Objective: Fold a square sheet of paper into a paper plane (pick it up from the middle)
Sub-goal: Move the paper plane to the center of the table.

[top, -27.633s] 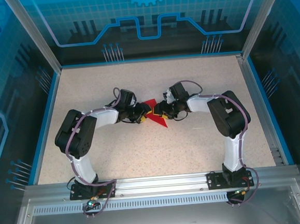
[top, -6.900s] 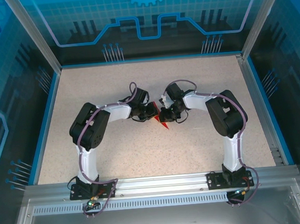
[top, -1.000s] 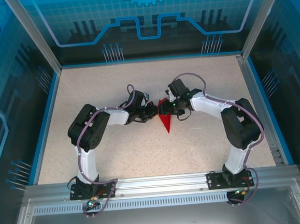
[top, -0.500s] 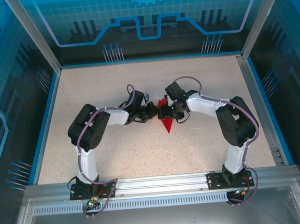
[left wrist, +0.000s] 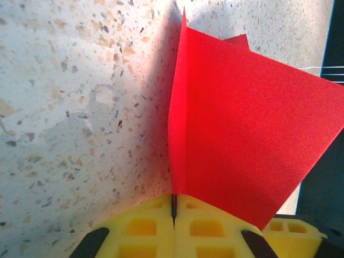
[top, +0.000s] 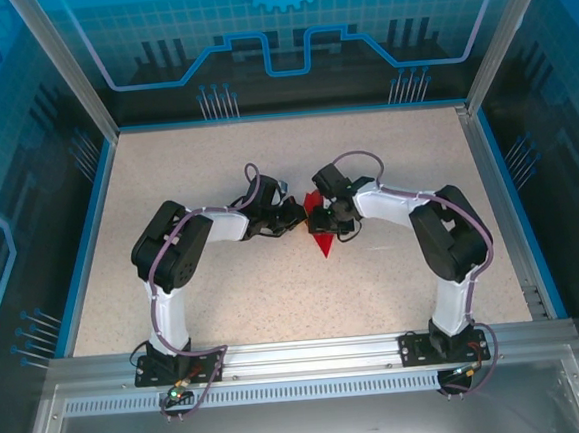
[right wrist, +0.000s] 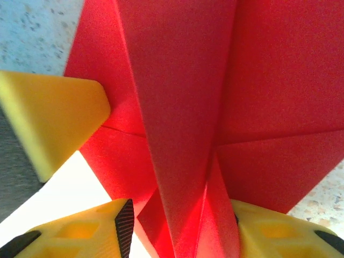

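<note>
Paper plane (top: 323, 244) lies at the middle of the table (top: 226, 302), nose toward the arm bases. Left gripper (left wrist: 173, 207) is shut at the edge of one wing. Right gripper (right wrist: 180, 217) straddles the upright centre fold from the opposite side, jaws apart; both are equally near.

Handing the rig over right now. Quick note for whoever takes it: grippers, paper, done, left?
Left gripper: shut, pinching the paper plane at a folded edge.
Right gripper: open, jaws straddling the plane's folded ridge, with a gap showing on one side.
Paper: mid table, between both grippers, point toward the arm bases.
Done: sheet folded into a pointed red dart with a raised centre crease.
Left: probably press the wing folds, then release and set it down.
</note>
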Controlling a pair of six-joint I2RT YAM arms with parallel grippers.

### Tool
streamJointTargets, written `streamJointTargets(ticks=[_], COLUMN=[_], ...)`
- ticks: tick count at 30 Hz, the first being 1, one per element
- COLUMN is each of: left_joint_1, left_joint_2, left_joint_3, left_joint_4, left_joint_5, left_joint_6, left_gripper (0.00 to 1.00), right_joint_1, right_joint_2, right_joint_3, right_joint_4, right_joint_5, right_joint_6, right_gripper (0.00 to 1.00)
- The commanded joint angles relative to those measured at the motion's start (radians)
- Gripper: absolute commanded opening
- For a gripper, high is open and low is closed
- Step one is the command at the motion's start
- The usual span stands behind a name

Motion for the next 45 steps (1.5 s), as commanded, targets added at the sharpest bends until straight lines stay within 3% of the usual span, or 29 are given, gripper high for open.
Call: streamJointTargets(ticks=[1, 9, 17, 26, 30, 35, 45], left_joint_1=[0.009, 0.010, 0.023, 0.037, 0.060, 0.092, 0.101], left_joint_2=[0.017, 0.013, -0.037, -0.055, -0.099, -0.189, -0.290], left_joint_3=[-0.012, -0.020, -0.032, -0.036, -0.049, -0.076, -0.107], left_joint_4=[0.009, 0.006, -0.058, -0.101, -0.127, -0.203, -0.370], left_joint_5=[0.023, 0.020, -0.018, -0.027, -0.039, -0.127, -0.382], left_joint_6=[-0.003, 0.000, 0.042, 0.063, 0.070, 0.071, 0.058], left_gripper=[0.00, 0.00, 0.20, 0.21, 0.23, 0.31, 0.54], right_joint_1=[0.026, 0.029, 0.029, 0.029, 0.029, 0.036, 0.049], right_joint_2=[0.026, 0.029, 0.020, 0.032, 0.044, 0.054, 0.123], right_joint_3=[0.035, 0.040, 0.038, 0.047, 0.061, 0.091, 0.165], right_joint_4=[-0.043, -0.054, -0.041, -0.058, -0.080, -0.110, -0.171], right_joint_5=[0.039, 0.071, 0.068, 0.091, 0.110, 0.149, 0.214], right_joint_6=[0.023, 0.053, 0.063, 0.075, 0.071, 0.045, -0.004], right_gripper=[0.48, 0.40, 0.37, 0.30, 0.21, 0.10, 0.11])
